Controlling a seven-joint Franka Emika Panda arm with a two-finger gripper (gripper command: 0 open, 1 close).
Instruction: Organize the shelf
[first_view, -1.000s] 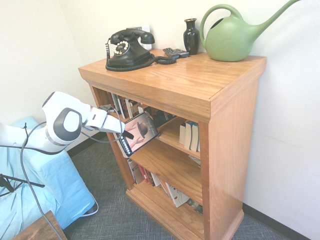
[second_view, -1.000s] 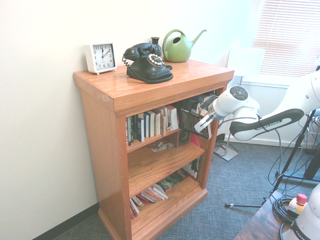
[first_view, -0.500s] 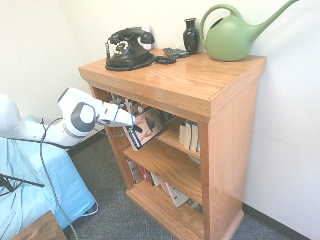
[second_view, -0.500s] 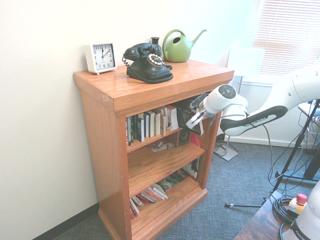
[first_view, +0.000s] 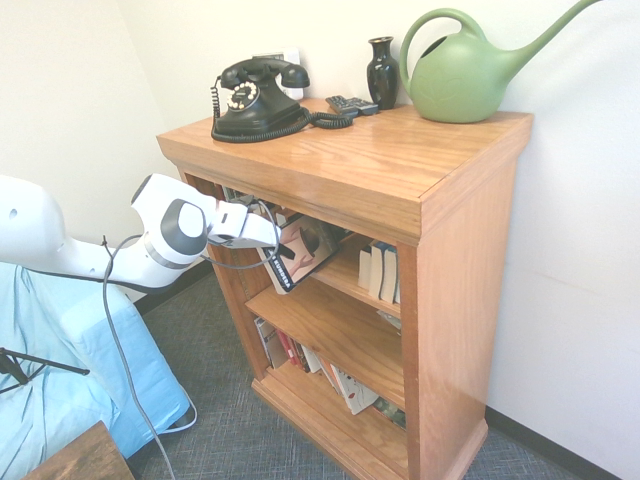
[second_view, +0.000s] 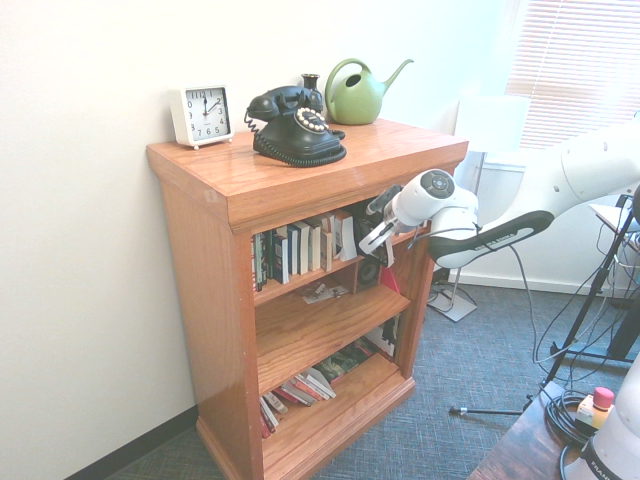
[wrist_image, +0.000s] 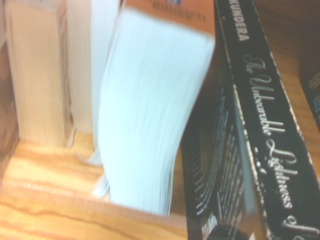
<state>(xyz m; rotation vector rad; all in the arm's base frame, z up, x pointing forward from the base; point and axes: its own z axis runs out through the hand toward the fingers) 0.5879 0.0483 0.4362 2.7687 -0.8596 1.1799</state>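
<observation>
- Against the white wall stands the warm orange-brown wooden shelf (first_view: 400, 160), our landmark — three open tiers under a thick overhanging top.
- On that top sit a black rotary telephone (first_view: 258, 98), a green plastic watering can (first_view: 465, 75), a small dark vase (first_view: 382, 72) and, at the far end from the can, a white square clock (second_view: 201, 114).
- At the mouth of the upper tier we see the white arm's gripper (first_view: 275, 243) with its jaws clamped on a black paperback with white script on its spine (first_view: 298, 255).
- We judge the book is held tilted so it can slide in beside the row of upright books (second_view: 300, 248) already there.
- Close up, the black spine (wrist_image: 260, 130) lies beside a leaning book's pale page edges (wrist_image: 150, 120) — a tight gap, we think.
- Lower tiers hold toppled books (first_view: 340, 382), not yet tidied.
</observation>
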